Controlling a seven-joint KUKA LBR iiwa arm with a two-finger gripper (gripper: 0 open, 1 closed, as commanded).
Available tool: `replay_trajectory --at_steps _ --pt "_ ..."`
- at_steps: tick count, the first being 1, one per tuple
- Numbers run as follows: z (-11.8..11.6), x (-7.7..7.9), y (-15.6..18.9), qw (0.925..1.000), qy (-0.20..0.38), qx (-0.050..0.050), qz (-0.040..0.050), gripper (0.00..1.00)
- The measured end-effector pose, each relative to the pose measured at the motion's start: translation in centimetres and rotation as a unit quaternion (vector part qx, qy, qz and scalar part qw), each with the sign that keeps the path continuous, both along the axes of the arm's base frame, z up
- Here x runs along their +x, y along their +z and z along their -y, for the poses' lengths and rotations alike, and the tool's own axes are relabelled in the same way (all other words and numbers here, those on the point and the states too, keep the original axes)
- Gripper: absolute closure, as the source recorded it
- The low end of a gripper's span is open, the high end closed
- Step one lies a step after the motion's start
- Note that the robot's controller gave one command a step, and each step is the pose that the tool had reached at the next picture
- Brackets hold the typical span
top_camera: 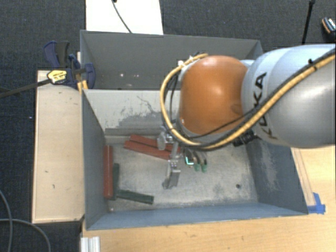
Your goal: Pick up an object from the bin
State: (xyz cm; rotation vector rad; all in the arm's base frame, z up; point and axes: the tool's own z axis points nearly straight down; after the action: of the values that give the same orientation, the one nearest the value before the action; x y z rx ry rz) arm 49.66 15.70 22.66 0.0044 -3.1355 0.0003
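Claw [170,179] low over bin [226,190] floor, just beside red sticks [146,144], its opening impossible to tell

— What lies in the bin [220,190]?
— A long red-brown bar [107,172], flat along the left wall. Two more red-brown bars [143,143] overlap left of centre, slanting.
— And the dark ones?
— A dark green bar [135,197] lies flat at lower left; a shorter dark bar [115,173] lies just beside the long one.

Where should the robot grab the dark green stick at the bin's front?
Probably its middle, across the thin width, straight down from above: the dark green stick lies flat on the bin floor, nothing touching its middle.
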Motion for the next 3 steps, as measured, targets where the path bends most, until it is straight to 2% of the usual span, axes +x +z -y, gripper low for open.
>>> replay_trajectory --at_steps 1,2,3 --pt "-3.2 1.6 -13.3 0.991 0.134 0.001 0.0009 0.0" --pt "-6.9 -1.4 -15.4 0.9624 0.271 0.002 0.0087 0.0" --pt "-6.8 -1.6 -15.6 0.9638 0.266 0.002 0.0041 1.0"
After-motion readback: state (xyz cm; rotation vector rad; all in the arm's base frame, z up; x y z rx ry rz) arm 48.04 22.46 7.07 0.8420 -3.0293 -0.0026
